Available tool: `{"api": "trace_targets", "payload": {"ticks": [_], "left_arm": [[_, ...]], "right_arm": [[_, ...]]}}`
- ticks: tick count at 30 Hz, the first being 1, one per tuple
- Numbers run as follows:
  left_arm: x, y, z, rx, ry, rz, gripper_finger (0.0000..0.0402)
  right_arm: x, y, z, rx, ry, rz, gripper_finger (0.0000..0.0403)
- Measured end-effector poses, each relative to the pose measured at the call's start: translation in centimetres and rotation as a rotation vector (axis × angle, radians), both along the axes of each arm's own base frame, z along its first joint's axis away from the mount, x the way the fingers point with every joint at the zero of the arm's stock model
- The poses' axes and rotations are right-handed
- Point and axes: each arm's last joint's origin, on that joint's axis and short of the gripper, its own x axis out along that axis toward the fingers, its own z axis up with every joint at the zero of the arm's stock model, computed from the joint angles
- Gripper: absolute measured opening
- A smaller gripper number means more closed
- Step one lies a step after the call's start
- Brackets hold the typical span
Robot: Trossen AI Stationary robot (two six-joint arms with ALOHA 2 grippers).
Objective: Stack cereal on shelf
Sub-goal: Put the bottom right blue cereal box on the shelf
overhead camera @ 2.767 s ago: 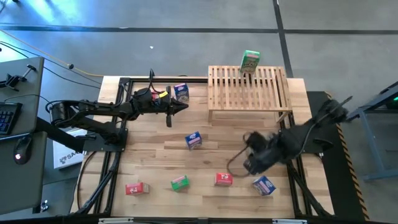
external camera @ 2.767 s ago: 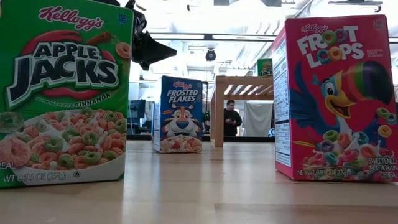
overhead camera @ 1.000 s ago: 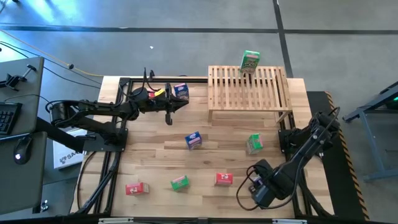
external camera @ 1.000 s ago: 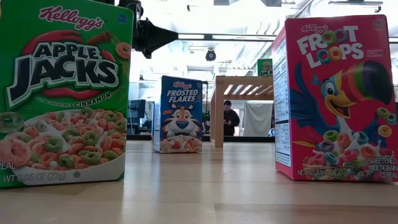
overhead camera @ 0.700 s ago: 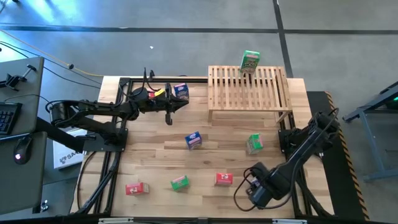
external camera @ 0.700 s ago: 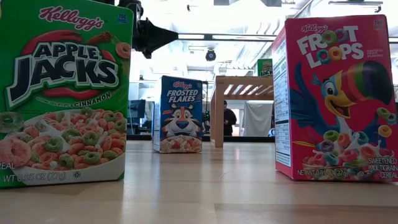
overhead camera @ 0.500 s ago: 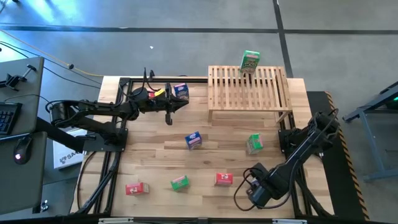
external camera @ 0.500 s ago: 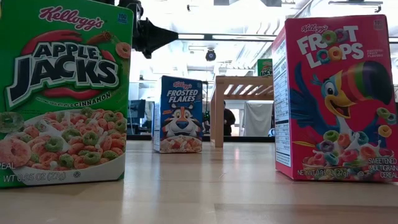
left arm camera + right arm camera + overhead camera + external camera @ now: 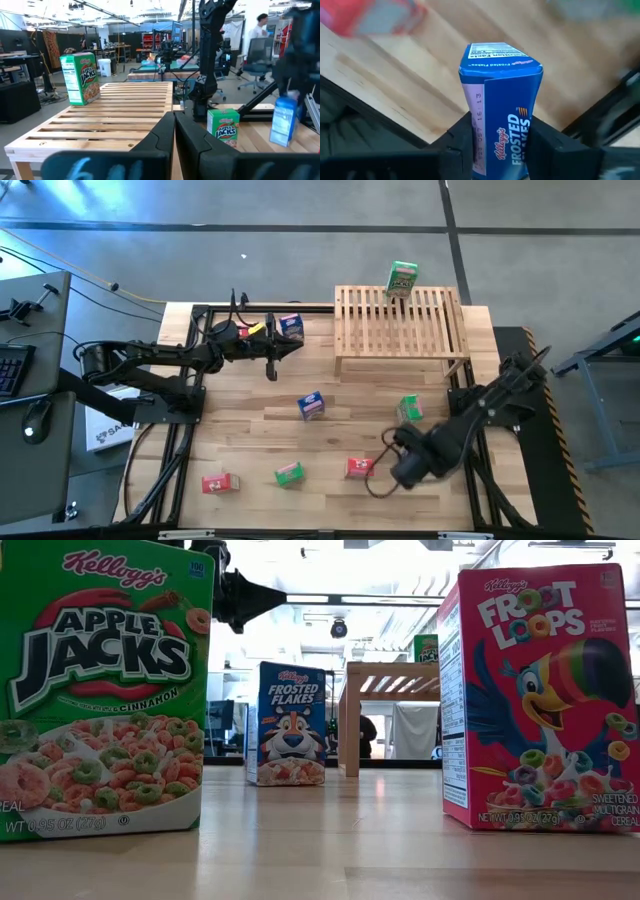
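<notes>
My right gripper [image 9: 405,465] hangs over the near right of the table, shut on a blue cereal box [image 9: 499,95], which my own wrist hides in the high view. My left gripper [image 9: 297,347] waits shut at the far left, beside another blue box [image 9: 291,326]. The shelf [image 9: 400,325] stands at the far right with a green box [image 9: 401,279] upright on its far edge. Standing on the planks are a blue box [image 9: 312,406], a green box [image 9: 408,410], a red box [image 9: 358,468], a green box [image 9: 289,474] and a red box [image 9: 220,483]. My right gripper pinches the blue box between its two fingers [image 9: 457,145], one on each of two opposite faces [image 9: 476,130]. The fingers come from above, pointing down. The box hangs upright below them, and its lower end [image 9: 281,142] is well clear of the planks.
The black arm frames run along both sides of the table. Bare planks lie between the shelf's front legs [image 9: 340,365] and the loose boxes. In the low view a green box [image 9: 100,690] and a red box [image 9: 540,695] stand close to the camera.
Since the first picture my right gripper has shifted a little toward the table's near edge, sinking a little and rolling about its downward line. It now stands close to the red box. The blue box has left its near-right spot and travels under the gripper.
</notes>
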Motion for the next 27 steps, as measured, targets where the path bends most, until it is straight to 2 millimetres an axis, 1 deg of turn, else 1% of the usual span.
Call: {"api": "trace_targets", "payload": {"ticks": [4,7,10,14,18,21,24,27], "left_arm": [[0.0,0.0,0.0,0.0,0.0,0.0,0.0005],[0.0,0.0,0.0,0.0,0.0,0.0,0.0005],[0.0,0.1,0.0,0.004,0.0,0.002,0.0005],[-0.1,0.3,0.0,-0.001,0.002,0.009,0.0005],[-0.1,0.3,-0.1,-0.002,0.006,0.012,0.0005],[-0.1,0.3,-0.1,-0.004,0.011,0.012,0.0005],[-0.1,0.3,-0.3,-0.012,0.029,0.012,0.0005],[-0.1,0.3,-0.5,-0.021,0.052,0.012,0.0005]], "right_arm": [[1.3,-3.3,4.2,-0.048,-0.053,0.125,0.0118],[2.9,-6.2,7.2,-0.078,-0.201,0.281,0.0123],[3.9,-10.3,9.9,-0.166,-0.29,0.397,0.0123],[4.4,-16.0,12.3,-0.28,-0.334,0.544,0.0123],[3.8,-21.4,13.7,-0.345,-0.329,0.64,0.0123],[2.6,-24.9,14.4,-0.405,-0.302,0.677,0.0123],[0.8,-27.7,15.0,-0.454,-0.268,0.681,0.0123],[-1.2,-29.8,15.0,-0.476,-0.229,0.645,0.0123]]}}
